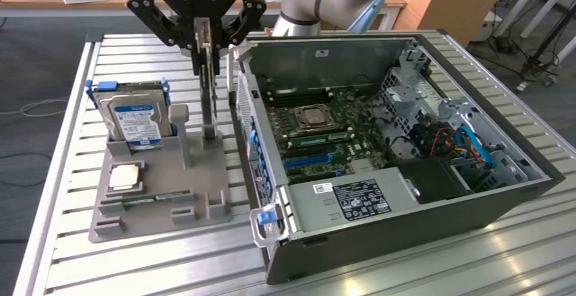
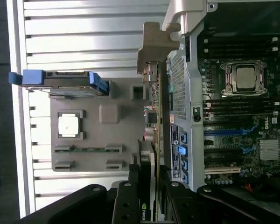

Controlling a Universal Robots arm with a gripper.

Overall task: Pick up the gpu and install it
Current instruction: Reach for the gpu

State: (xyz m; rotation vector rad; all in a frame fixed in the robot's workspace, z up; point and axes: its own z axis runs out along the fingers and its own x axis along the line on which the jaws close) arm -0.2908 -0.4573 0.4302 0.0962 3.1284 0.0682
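Observation:
The gpu [image 1: 209, 87] is a thin dark card seen edge-on, standing upright between the grey parts holder [image 1: 207, 181] and the open computer case [image 1: 387, 134]. My gripper [image 1: 205, 38] is shut on the card's upper edge, one finger on each face. The card's lower end reaches down to the holder's upright slot, and I cannot tell whether it is clear of it. In the wrist view the gpu [image 2: 155, 116] runs along the case's side wall, with its silvery bracket [image 2: 154, 44] at the far end and my gripper [image 2: 149, 182] clamped around it.
On the holder stand a hard drive in a blue caddy [image 1: 135, 117], a processor chip [image 1: 124, 176] and a narrow memory stick [image 1: 148, 200]. Inside the case lie the motherboard with its blue slots [image 1: 315, 161] and a power supply [image 1: 360, 198]. Everything rests on a slatted metal table [image 1: 135, 269].

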